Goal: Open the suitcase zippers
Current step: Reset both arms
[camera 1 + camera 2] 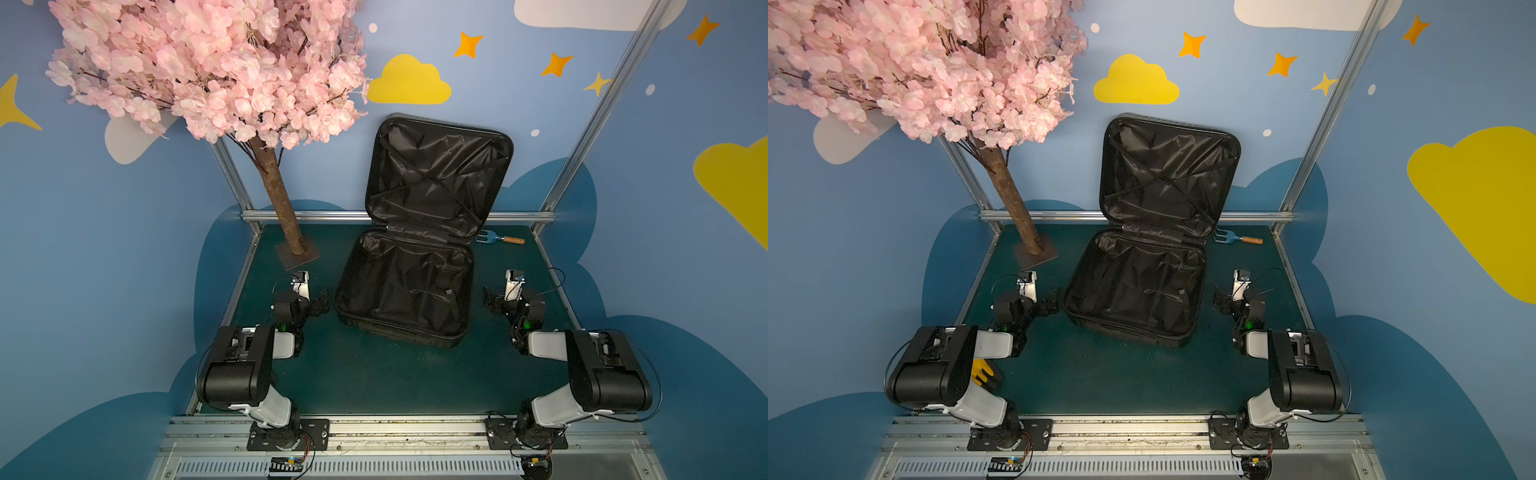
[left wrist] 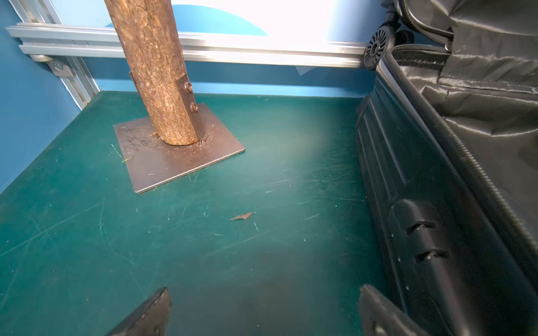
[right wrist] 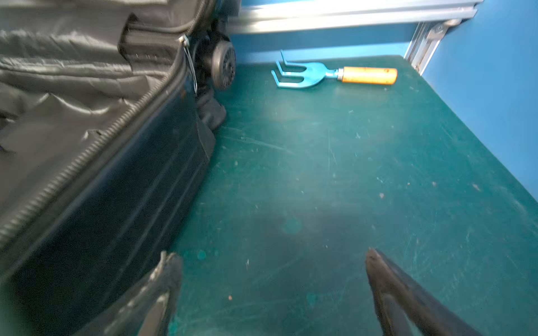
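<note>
Both sets of fingers are spread wide and hold nothing: left fingers (image 2: pixel 145 314) at nine o'clock of the suitcase (image 1: pixel 405 286), right fingers (image 3: pixel 401 291) at three. It lies open mid-counter (image 1: pixel 374 374), hinge toward twelve o'clock. The zippers (image 3: pixel 87 154) look undone, though this view blurs.

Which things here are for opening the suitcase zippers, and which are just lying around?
For the job: large black hard-shell suitcase, lying open; its dark zip track; left end effector, right end effector, both open.

Just lying about: blue metal hand fork with orange handle; pink blossom tree with brown trunk; half-hidden yellow object.
</note>
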`<state>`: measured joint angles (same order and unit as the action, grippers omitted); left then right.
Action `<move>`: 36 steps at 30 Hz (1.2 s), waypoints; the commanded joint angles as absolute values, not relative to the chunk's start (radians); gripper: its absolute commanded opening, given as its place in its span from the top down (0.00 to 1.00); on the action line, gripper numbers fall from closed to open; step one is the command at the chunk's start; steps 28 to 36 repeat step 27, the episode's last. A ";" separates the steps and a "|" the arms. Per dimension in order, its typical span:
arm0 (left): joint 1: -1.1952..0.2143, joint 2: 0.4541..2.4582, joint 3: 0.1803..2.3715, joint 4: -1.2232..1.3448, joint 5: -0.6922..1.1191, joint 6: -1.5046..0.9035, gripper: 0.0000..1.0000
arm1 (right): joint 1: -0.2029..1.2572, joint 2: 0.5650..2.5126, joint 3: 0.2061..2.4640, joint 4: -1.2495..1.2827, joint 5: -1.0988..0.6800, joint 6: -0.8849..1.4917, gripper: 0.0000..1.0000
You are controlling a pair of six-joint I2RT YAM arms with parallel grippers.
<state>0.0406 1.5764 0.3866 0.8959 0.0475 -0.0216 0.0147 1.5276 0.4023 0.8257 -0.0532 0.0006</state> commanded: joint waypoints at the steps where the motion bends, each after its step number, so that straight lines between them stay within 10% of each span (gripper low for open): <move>1: 0.038 1.574 0.371 0.930 0.035 -0.006 0.00 | 0.015 1.571 0.360 0.987 -0.045 -0.002 0.01; 36: 0.034 1.574 0.372 0.930 0.032 -0.005 0.00 | 0.012 1.555 0.368 0.944 -0.064 -0.009 0.01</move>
